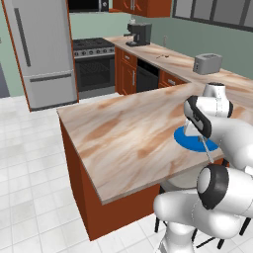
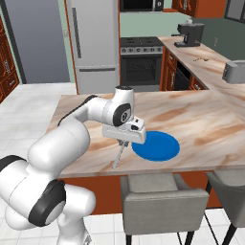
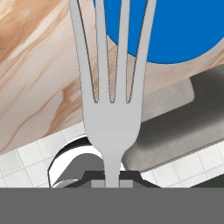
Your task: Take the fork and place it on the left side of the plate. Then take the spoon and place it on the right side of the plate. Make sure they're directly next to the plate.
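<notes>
One fork (image 3: 111, 100) (tool-clamped (image 2: 124, 143)) hangs beside one plate (image 2: 156, 146).

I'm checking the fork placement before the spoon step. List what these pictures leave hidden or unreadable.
- Slim silver-grey metal fork: hand view, handle end cut off by the bottom edge.
- Flat round bright blue plate: left base view, far and right parts hidden behind the white arm.
- Small objects on the far counter: right base view, too small to identify.
- Fork tip: right base view, contact with the marbled counter unclear.
</notes>
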